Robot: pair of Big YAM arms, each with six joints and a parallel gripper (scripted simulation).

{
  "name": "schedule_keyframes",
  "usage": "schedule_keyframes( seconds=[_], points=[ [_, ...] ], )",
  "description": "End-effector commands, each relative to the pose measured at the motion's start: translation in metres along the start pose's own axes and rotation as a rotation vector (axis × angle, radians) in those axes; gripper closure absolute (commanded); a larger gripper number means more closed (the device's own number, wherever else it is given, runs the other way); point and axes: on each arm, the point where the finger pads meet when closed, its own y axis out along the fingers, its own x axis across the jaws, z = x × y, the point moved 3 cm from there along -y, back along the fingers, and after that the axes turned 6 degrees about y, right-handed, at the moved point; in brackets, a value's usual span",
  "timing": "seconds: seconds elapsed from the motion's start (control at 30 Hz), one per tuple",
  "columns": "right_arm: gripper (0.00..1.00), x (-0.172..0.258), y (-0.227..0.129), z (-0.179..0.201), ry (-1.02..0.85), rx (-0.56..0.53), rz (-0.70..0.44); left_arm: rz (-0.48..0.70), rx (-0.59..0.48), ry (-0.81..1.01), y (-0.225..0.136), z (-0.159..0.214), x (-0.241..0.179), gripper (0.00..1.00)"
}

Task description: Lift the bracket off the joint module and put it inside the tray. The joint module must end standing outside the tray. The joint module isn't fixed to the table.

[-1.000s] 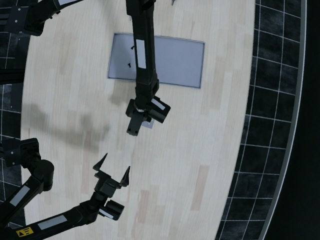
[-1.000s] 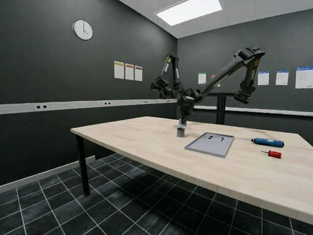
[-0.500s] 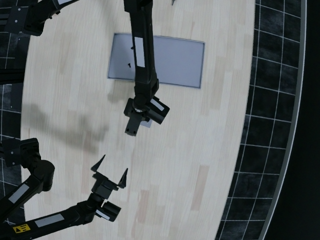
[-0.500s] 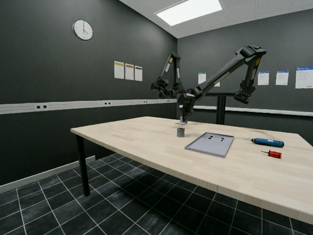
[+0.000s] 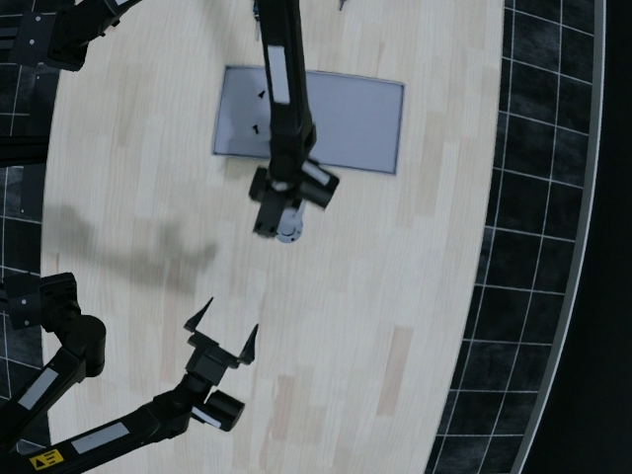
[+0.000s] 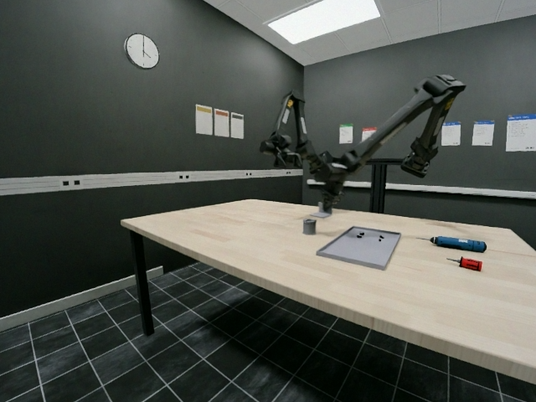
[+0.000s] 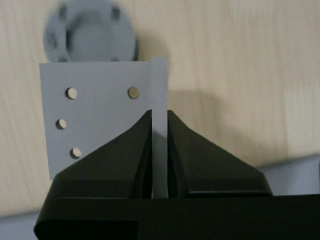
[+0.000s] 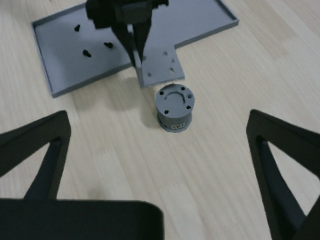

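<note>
Mid-bench [image 5: 356, 306] [image 6: 208, 234] [image 7: 225, 50] [image 8: 115, 170]: bracket [image 5: 294, 210] [image 6: 322, 213] [image 7: 100, 110] [image 8: 161, 70] hanging beside the joint module [image 5: 289, 232] [image 6: 309, 227] [image 7: 92, 32] [image 8: 175, 107], between it and the tray [image 5: 400, 128] [image 6: 351, 261] [image 7: 292, 175] [image 8: 90, 81] in the top view.
Left gripper [image 5: 270, 214] [image 6: 329, 203] [image 7: 160, 114] [image 8: 136, 64]: pinching the bracket's upright flange, nearer arm.
Right gripper [image 5: 234, 311] [image 6: 287, 160] [image 8: 158, 112]: standing wide, holding nothing, well apart.
Bracket axis: flange running roughly module-to-tray; plate projecting toward the long edge opposite the arm bases.
Tray direction: toward the bench end with the blue screwdriver [image 5: 256, 10] [image 6: 461, 243].
Module: standing outside the tray; contact with plate, can't tell.
Screws [image 5: 262, 94] [image 6: 361, 234] [image 8: 86, 53]: lying in the tray's arm-side half; more room toward the opposite long edge.
Next, my call: lifting over the near wall, swinging away from the module, lowering plate-flat.
</note>
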Motion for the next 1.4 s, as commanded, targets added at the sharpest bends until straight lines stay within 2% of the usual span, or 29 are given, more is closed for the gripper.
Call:
schedule_keyframes(
  seconds=[0.0,0.07,0.13,0.23,0.4,0.57,0.7,0.93,1.37],
  points=[
    [0.00,-0.018,0.036,-0.015,-0.003,0.000,0.025,-0.099,0.002,-0.054,-0.043,0.088,0.020,1.00],
    [0.00,-0.018,0.045,-0.018,-0.009,0.010,0.033,-0.113,0.012,-0.076,-0.052,0.119,0.014,1.00],
    [0.00,-0.018,0.045,-0.018,-0.009,0.010,0.033,-0.113,0.012,-0.076,-0.052,0.119,0.014,1.00],
    [0.00,-0.017,0.064,-0.025,-0.013,0.021,0.048,-0.133,0.029,-0.105,-0.059,0.158,0.005,1.00],
    [0.00,-0.012,0.089,-0.036,-0.019,0.035,0.075,-0.149,0.042,-0.137,-0.059,0.190,-0.004,1.00],
    [0.00,-0.003,0.111,-0.049,-0.021,0.043,0.104,-0.126,0.036,-0.154,-0.038,0.197,-0.009,1.00],
    [0.00,0.004,0.119,-0.054,-0.020,0.045,0.112,-0.131,0.029,-0.152,-0.038,0.191,-0.006,1.00],
    [0.00,0.025,0.152,-0.084,0.001,0.033,0.178,-0.151,0.027,-0.148,-0.047,0.190,0.000,1.00],
    [0.00,0.075,0.181,-0.130,0.061,-0.006,0.272,-0.145,0.027,-0.147,-0.047,0.189,-0.001,1.00]
  ],
)
